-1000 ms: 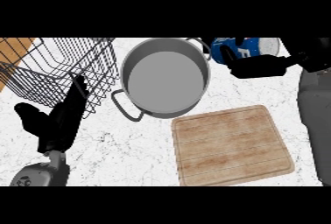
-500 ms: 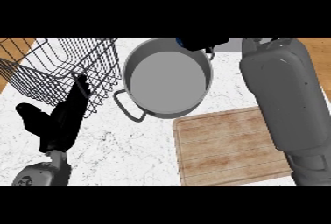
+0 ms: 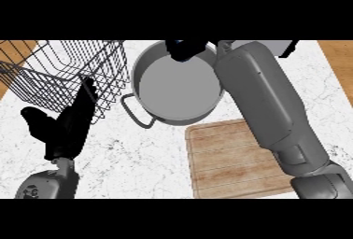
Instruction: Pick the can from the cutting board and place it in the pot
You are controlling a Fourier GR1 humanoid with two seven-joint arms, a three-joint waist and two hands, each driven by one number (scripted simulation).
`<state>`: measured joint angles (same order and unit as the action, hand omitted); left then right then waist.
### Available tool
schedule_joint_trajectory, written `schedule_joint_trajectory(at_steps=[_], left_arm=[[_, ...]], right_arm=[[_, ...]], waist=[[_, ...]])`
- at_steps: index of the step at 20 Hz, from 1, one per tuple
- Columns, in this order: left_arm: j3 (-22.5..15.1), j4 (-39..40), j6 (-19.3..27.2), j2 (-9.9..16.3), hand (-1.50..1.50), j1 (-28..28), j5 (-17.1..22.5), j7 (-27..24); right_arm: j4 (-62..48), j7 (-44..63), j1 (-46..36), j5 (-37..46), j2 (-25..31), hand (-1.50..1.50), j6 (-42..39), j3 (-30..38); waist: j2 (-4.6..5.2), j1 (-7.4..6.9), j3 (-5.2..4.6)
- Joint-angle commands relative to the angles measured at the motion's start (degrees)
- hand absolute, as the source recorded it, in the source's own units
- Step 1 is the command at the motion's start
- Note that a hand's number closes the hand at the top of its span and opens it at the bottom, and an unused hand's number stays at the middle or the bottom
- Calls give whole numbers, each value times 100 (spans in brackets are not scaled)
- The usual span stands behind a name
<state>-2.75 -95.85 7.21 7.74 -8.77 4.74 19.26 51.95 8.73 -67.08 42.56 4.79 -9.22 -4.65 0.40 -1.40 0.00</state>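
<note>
White marble bench (image 3: 138,158) carries the pot (image 3: 176,86) beside a cutting board (image 3: 234,158), now bare. Right hand (image 3: 187,48), fingers curled round the blue can (image 3: 180,43), hangs over the pot's far rim: placing step. Next: lower, uncurl. Left hand (image 3: 62,128) rests with straight fingers, near left.

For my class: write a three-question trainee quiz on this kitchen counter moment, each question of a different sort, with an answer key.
1. True or false: the can lies on the cutting board.
2. Which hand is over the pot? A) left hand B) right hand C) neither
3. Fill in: the wire basket stands to the ______ of the pot in the head view.

Key:
1. False: the board is bare; a bit of blue can shows in the right hand at the pot's far rim.
2. B; the left hand rests open by the basket.
3. left
</note>
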Motion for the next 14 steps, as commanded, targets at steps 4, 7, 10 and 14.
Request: schedule_joint_trajectory(at_steps=[4,7,10,14], left_arm=[[-85,-247,15,-62,0,-191,25,401],[-311,-358,-14,-197,0,194,-95,114],[-56,1,-207,-83,0,114,53,-190],[51,-44,-23,-33,0,-220,-26,173]], right_arm=[[-1186,275,-163,-538,-467,-150,119,497],[-1599,76,-70,-944,-473,-150,62,674],[-1638,16,-299,-1553,-476,-150,240,918],[-1305,-767,-79,-1809,-478,-150,1151,1491]], waist=[[0,-25,0],[9,-77,0],[8,-54,-2],[17,31,5]])
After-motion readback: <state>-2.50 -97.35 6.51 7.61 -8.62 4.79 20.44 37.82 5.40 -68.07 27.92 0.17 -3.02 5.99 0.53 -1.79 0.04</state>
